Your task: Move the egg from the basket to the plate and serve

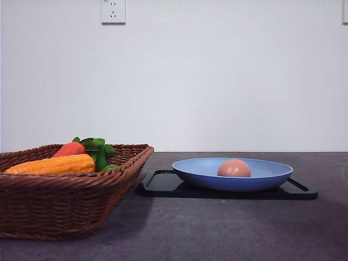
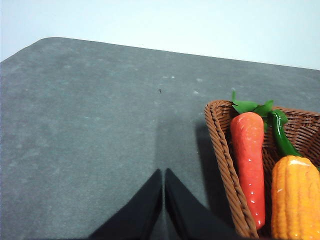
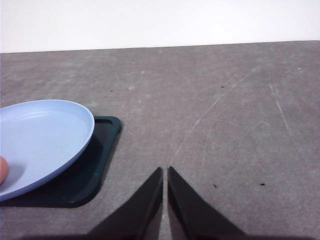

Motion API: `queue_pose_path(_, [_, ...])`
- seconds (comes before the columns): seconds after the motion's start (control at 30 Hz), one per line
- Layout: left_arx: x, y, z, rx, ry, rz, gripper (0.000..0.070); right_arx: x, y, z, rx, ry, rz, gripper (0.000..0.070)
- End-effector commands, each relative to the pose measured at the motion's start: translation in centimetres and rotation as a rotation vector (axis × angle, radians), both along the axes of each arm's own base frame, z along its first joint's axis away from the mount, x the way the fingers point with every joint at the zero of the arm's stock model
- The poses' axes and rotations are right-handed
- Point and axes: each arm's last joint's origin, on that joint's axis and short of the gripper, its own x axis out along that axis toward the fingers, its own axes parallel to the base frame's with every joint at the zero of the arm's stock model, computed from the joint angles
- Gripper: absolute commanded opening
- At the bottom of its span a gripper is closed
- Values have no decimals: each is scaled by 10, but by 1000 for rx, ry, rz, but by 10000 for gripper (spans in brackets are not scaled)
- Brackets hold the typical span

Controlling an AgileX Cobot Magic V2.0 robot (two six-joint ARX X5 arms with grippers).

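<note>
The brownish-pink egg (image 1: pixel 234 168) lies in the light blue plate (image 1: pixel 201 171), which rests on a flat black tray (image 1: pixel 163 185). A sliver of the egg (image 3: pixel 2 171) also shows at the edge of the right wrist view, inside the plate (image 3: pixel 45 135). The dark brown wicker basket (image 1: pixel 65 201) stands at the left. My left gripper (image 2: pixel 163 175) is shut over bare table beside the basket's corner (image 2: pixel 220 145). Over the bare table, off to the side of the tray (image 3: pixel 100 150), my right gripper (image 3: pixel 165 172) is shut too. Nothing is held by either.
In the basket lie a red-orange carrot with green leaves (image 1: pixel 69 149), an ear of yellow corn (image 1: pixel 54 165) and a green vegetable (image 2: pixel 280 135). A white wall with a socket (image 1: pixel 113 11) stands behind the grey table (image 1: pixel 228 228).
</note>
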Motion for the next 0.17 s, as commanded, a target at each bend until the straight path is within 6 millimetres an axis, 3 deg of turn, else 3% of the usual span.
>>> queue_pose_path(0.0, [1,0,-10,-5,31,-2,0,0,0,0,10,-10,-1,0])
queue_pose_path(0.13, [1,0,-10,-6,31,-2,0,0,0,0,10,-10,-2,0])
